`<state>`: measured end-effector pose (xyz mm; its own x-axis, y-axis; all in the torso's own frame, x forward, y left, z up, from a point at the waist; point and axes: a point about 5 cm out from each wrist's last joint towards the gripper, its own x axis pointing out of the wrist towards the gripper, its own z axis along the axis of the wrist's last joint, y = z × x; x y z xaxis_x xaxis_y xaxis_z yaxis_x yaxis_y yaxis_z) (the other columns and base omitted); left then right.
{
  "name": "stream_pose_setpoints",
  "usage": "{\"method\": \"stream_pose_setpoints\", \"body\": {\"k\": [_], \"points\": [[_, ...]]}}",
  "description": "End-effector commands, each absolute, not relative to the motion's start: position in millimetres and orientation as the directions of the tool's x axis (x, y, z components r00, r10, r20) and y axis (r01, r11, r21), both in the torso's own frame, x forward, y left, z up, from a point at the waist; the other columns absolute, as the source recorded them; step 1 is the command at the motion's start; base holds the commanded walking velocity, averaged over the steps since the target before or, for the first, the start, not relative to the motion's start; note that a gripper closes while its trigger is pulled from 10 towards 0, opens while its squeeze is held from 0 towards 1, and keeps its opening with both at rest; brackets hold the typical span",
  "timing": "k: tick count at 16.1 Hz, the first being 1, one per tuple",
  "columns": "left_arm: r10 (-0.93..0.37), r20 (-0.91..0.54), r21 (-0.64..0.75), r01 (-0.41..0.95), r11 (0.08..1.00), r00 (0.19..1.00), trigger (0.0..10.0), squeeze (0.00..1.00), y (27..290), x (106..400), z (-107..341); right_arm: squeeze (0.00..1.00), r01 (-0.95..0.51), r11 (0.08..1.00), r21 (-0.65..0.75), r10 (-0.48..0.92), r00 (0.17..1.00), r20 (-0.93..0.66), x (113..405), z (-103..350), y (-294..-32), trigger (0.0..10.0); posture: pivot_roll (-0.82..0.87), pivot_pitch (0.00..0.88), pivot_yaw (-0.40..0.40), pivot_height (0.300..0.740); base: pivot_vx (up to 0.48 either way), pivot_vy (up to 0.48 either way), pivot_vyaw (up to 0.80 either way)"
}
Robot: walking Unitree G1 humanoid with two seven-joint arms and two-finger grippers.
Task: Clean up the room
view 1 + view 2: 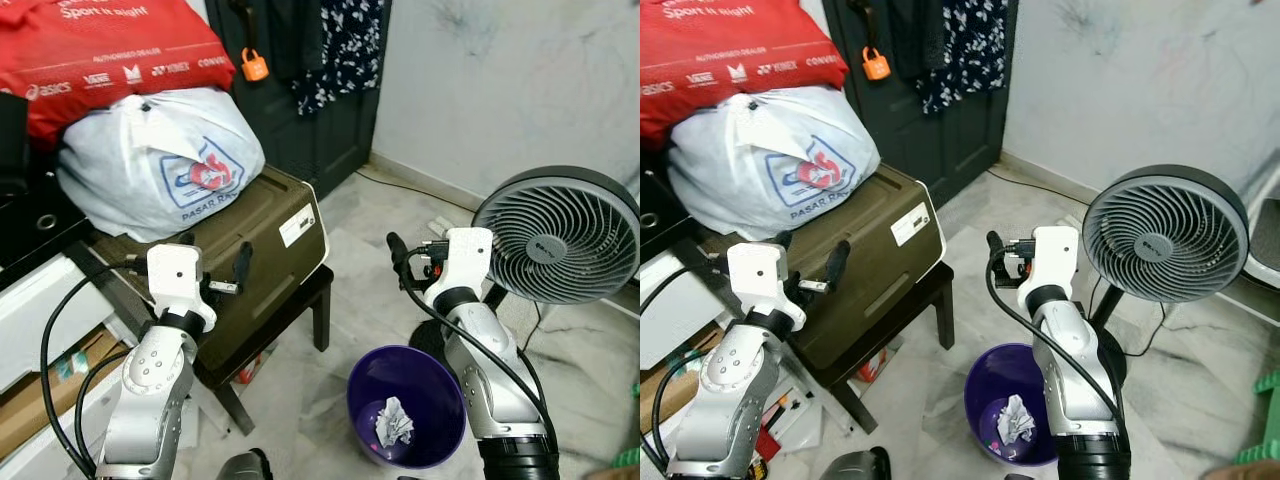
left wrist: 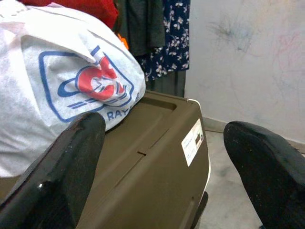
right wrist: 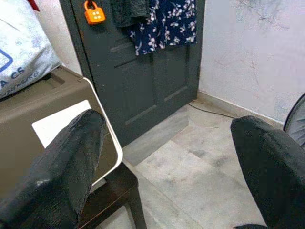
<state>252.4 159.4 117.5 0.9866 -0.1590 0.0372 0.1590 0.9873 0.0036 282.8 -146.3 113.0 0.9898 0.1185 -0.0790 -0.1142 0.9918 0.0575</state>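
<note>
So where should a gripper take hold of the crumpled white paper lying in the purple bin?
Probably by its raised upper folds, coming straight down through the open mouth of the purple plastic bin. The crumpled white paper lies on the bin's floor, walled in all round, so a sideways approach is blocked. The right gripper is nearer.

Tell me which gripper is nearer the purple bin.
Right. The right gripper hangs open high up, beyond the purple bin's far rim. The left gripper, also open, is off to the bin's left, over the brown case.
</note>
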Motion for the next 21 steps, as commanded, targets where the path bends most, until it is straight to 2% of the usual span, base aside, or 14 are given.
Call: {"method": "stream_pose_setpoints", "body": {"k": [1, 17, 21], "points": [[-0.160, 0.024, 0.015, 0.159, 0.987, 0.987, 10.0, 0.00, 159.6, 253.8, 116.6, 0.00, -0.121, 0.991, 0.056, 0.124, 0.990, -0.061, 284.0, 117.6, -145.3, 10.0, -0.11, 0.000, 0.025, 0.740, 0.000, 0.000, 0.46], [-0.208, 0.022, 0.017, 0.207, 0.978, 0.978, 10.0, 0.00, 155.3, 255.5, 116.9, 0.00, -0.104, 0.991, 0.081, 0.110, 0.991, -0.072, 284.0, 115.6, -146.0, 10.0, -0.12, 0.000, 0.028, 0.740, 0.000, 0.000, 0.79], [-0.211, 0.021, 0.019, 0.211, 0.977, 0.977, 10.0, 0.00, 155.5, 255.9, 117.3, 0.00, -0.092, 0.991, 0.100, 0.100, 0.992, -0.074, 284.2, 115.3, -147.4, 10.0, -0.11, 0.000, 0.028, 0.740, 0.000, 0.000, 0.00]]}}
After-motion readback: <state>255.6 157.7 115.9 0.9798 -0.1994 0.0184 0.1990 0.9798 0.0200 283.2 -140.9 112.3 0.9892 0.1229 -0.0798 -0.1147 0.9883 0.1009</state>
